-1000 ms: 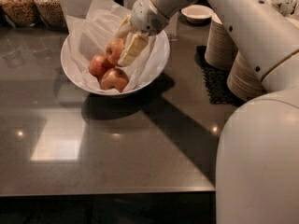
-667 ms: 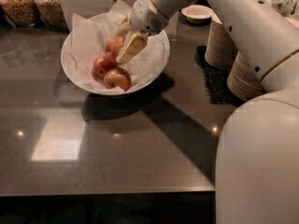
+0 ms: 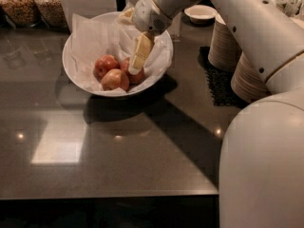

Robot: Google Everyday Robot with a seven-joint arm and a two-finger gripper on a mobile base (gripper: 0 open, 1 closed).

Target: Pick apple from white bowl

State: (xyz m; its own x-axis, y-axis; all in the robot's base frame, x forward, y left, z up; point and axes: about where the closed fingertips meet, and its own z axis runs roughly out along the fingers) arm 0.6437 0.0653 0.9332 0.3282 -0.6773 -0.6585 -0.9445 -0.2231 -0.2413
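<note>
The gripper (image 3: 130, 45) has shifted a little toward 3 o'clock inside the white bowl (image 3: 76, 42), and its long lower finger now reaches further down. The bowl has almost not moved, but one apple has moved from 12 o'clock of the group to 3 o'clock. Three apples lie together on the crinkled paper (image 3: 97, 34), in the half of the bowl toward 6 o'clock. One apple (image 3: 105, 64) is at 9 o'clock of the group, a second one (image 3: 115, 79) is at 6 o'clock, and the third apple (image 3: 136, 77) is at 3 o'clock. The two pale fingers (image 3: 141, 50) are spread wide and hold nothing. The tip of the lower one is in front of the third apple and seems to touch it. The other finger stays high, near the rim of the bowl at 12 o'clock. The one bowl stands on the dark desk (image 3: 118, 160), toward 11 o'clock of it. Two jars (image 3: 33, 4) of grain stand at 10 o'clock of the bowl. One small white dish (image 3: 200, 13) stands at 2 o'clock. Two stacks of beige bowls (image 3: 225, 46) stand at 3 o'clock, by a black mat (image 3: 218, 87).
</note>
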